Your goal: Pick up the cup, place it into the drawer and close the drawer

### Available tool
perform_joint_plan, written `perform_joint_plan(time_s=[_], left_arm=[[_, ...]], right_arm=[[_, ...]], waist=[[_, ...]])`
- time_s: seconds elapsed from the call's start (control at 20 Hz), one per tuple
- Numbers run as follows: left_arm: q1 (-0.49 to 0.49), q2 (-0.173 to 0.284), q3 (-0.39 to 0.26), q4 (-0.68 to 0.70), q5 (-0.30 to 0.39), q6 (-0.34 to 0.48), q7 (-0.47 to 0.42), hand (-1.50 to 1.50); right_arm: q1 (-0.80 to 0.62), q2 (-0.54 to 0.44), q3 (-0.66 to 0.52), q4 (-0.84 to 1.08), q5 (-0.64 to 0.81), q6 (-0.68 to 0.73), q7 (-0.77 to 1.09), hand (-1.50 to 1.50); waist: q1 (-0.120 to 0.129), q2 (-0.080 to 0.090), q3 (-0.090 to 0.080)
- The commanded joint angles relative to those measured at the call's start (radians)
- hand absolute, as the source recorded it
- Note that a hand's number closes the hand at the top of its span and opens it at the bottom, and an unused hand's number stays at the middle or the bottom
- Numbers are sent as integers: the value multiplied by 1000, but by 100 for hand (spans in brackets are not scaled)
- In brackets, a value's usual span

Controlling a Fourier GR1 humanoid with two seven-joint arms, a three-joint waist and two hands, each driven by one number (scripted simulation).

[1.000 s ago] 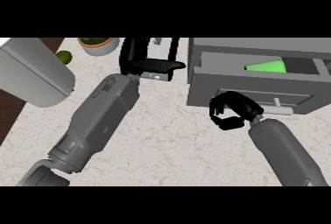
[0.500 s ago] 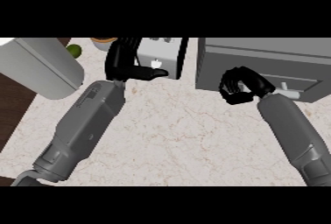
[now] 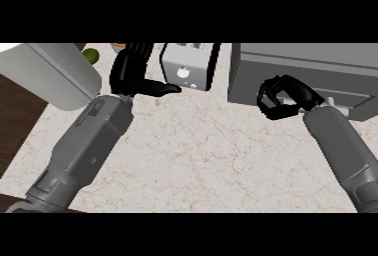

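Head view, looking down on the pale marbled desk point(image 3: 199, 155).

Right hand point(image 3: 284, 97): at the front of the grey drawer unit point(image 3: 310, 70) on the right side of the desk. Fingers curled into a loop against the unit's front face, thumb tucked in. Nothing visible inside the curl; the hand holds no object that I can make out. Whether the fingertips touch the front panel or only lie in front of it cannot be told from this angle. A small pale handle point(image 3: 336, 104) shows just to the right of the hand, beside the wrist. Grey right forearm point(image 3: 343, 150) runs down to the lower right edge.

Drawer: front appears flush with the unit, no open cavity showing.

Cup: not visible anywhere in this view; position cannot be confirmed from the picture.

Left hand point(image 3: 133, 75): upper left of centre, fingers straight and pointing up toward the back of the desk, thumb stuck out to the right. Holds nothing. Thumb tip lies just beside the lower left corner of a silver toaster point(image 3: 188, 70); contact uncertain. Grey left forearm point(image 3: 85, 150) runs to the lower left edge.

Other items: large pale grey rounded object point(image 3: 48, 72) at far left; a small green thing point(image 3: 90, 55) behind it at the back edge.
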Motion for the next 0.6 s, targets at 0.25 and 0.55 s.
perform_joint_plan(time_s=[0.25, 0.55], left_arm=[[42, 8, -3, -26, 11, -41, 1, -150], [50, 29, -4, -41, 12, -63, 12, -150]], right_arm=[[-160, -138, -108, 16, -41, -37, 72, 150], [-148, -159, -120, -12, -69, 8, 81, 150]], waist=[[51, 23, -9], [62, 20, -9]])
